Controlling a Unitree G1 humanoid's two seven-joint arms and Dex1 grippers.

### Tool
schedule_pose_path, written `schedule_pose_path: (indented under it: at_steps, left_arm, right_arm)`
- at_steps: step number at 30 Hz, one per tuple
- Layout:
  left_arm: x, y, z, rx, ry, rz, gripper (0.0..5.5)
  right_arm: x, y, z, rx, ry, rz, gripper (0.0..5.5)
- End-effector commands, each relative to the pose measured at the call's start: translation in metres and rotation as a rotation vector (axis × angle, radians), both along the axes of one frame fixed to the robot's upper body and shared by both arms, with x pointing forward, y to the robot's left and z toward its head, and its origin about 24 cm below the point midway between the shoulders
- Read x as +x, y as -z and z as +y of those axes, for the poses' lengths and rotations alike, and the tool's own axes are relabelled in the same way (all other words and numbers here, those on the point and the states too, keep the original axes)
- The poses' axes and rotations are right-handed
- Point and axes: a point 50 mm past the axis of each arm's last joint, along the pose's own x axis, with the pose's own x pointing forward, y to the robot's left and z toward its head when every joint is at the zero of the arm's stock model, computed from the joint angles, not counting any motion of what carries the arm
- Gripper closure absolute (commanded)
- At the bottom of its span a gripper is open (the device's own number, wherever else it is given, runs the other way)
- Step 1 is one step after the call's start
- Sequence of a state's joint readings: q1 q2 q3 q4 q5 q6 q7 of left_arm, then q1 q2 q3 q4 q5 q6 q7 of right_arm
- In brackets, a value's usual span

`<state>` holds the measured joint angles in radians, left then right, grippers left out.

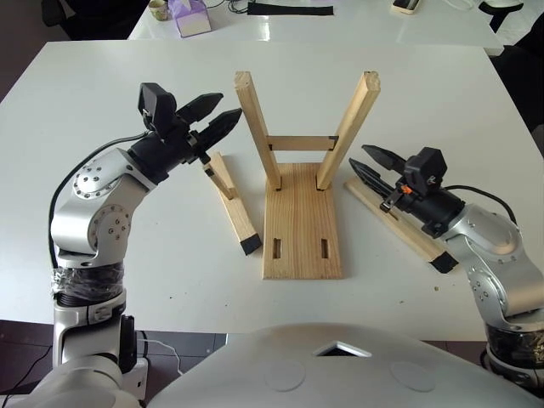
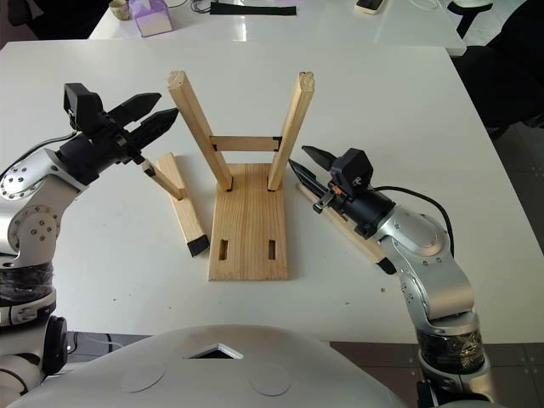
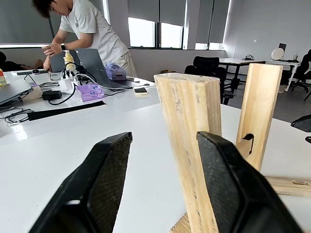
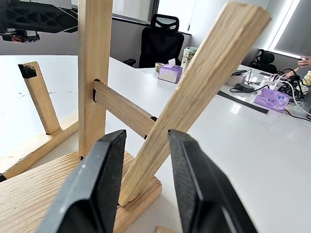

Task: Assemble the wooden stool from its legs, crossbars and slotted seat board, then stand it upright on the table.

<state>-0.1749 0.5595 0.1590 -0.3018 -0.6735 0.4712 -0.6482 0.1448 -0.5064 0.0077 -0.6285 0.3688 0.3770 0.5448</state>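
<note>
The left hand hangs spread and empty above the counter, just beside the left upright leg. The right hand is also spread and empty, well above a loose leg piece. Between the two hands the seat board lies flat. Two legs stand in it, joined by a crossbar. Another loose leg piece lies just left of the board.

Rear table, white, bearing: purple tissue box; cup just beside the box; flat black strip lying along the near edge; phone well apart from the strip; laptop, open; black office chair behind the tables; windows along the back wall
</note>
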Motion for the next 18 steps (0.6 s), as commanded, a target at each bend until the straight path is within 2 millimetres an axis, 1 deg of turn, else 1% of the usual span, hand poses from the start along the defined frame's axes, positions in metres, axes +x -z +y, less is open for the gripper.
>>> schedule_pose_path:
  at_steps: [1, 11, 12, 13, 15, 16, 17, 18]
  left_arm:
    - [0.006, 0.002, -0.005, 0.006, -0.025, 0.011, 3.01]
    - [0.013, 0.000, -0.007, -0.031, -0.069, 0.004, 3.01]
    - [0.012, 0.008, -0.007, -0.006, -0.067, 0.022, 3.01]
    - [0.010, 0.022, -0.007, 0.026, -0.059, 0.059, 3.01]
    - [0.004, 0.057, -0.002, 0.089, -0.064, 0.154, 3.01]
    - [0.000, 0.070, -0.002, 0.104, -0.061, 0.189, 3.01]
    - [-0.003, 0.078, -0.003, 0.106, -0.053, 0.206, 3.01]
    - [-0.003, 0.079, -0.005, 0.096, -0.049, 0.204, 3.01]
  right_arm:
    - [0.001, 0.000, 0.002, -0.006, -0.002, -0.013, 3.93]
    - [0.001, 0.001, 0.004, -0.008, -0.008, -0.016, 3.93]
    - [0.001, 0.001, 0.004, -0.008, -0.008, -0.015, 3.93]
    - [0.001, 0.002, 0.004, -0.008, -0.006, -0.013, 3.93]
    - [0.001, 0.003, 0.005, -0.009, -0.011, -0.009, 3.93]
    - [0.001, 0.003, 0.005, -0.010, -0.013, -0.007, 3.93]
    - [0.001, 0.003, 0.005, -0.011, -0.015, -0.006, 3.93]
    - [0.002, 0.003, 0.004, -0.012, -0.016, -0.006, 3.93]
